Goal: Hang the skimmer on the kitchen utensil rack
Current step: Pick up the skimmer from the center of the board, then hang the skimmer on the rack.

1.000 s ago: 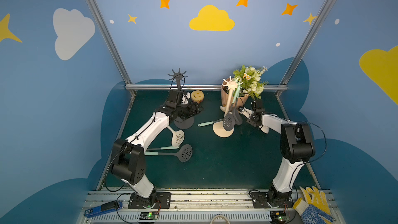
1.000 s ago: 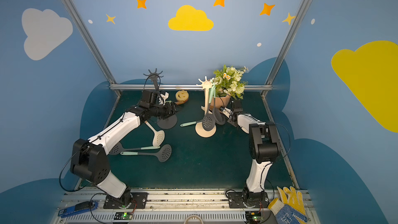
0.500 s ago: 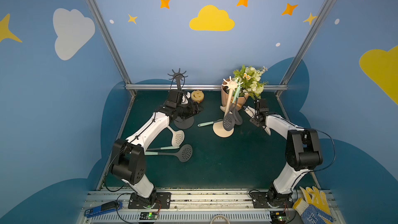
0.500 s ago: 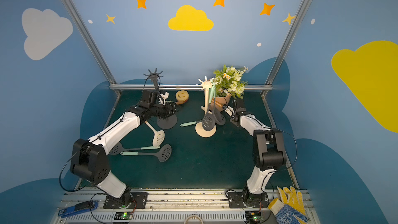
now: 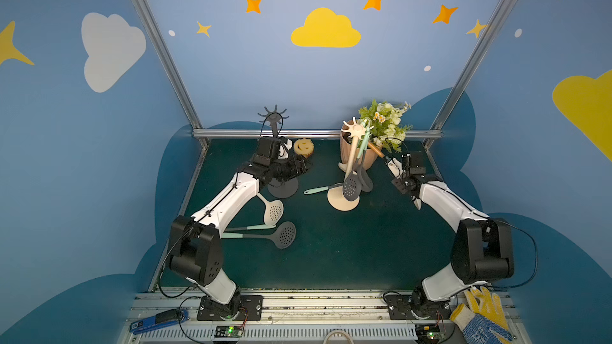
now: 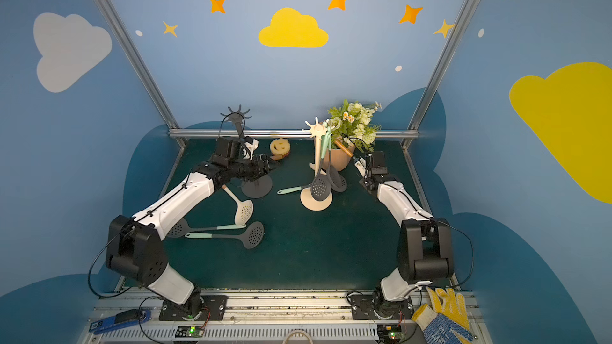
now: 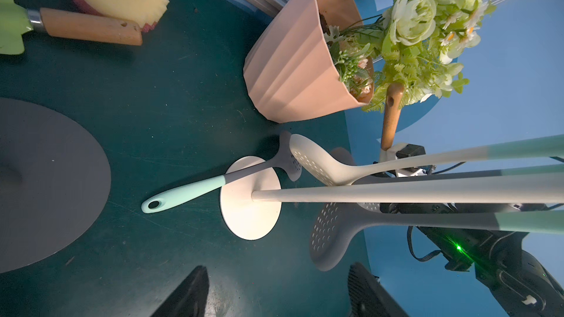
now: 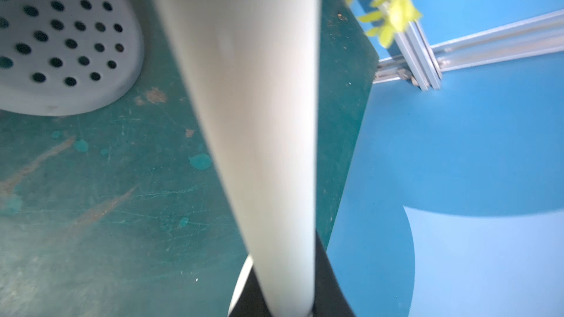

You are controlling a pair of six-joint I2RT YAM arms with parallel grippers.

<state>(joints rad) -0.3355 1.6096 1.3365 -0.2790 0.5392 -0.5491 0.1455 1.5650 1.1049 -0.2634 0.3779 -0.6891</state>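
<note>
Clamping the pale shaft of the cream perforated skimmer with a wooden grip (image 8: 259, 117), the right pincer (image 8: 287, 298) is closed on it near the cream post rack crowned with hooks (image 5: 356, 129). Gripping low on the shaft likely frees the holed wooden end for a hook. The skimmer's long axis slants: wooden end up toward the hooks and the pink ribbed flowerpot (image 7: 290, 65), bowl down under the wrist. The left pincer (image 7: 276, 291) stands apart, empty, by the dark grey round rack base (image 7: 45, 178) on the dark green surface (image 5: 331, 259).

Front mat (image 5: 331, 253) open; flowerpot (image 5: 371, 161) crowds rack (image 5: 351, 157).
</note>
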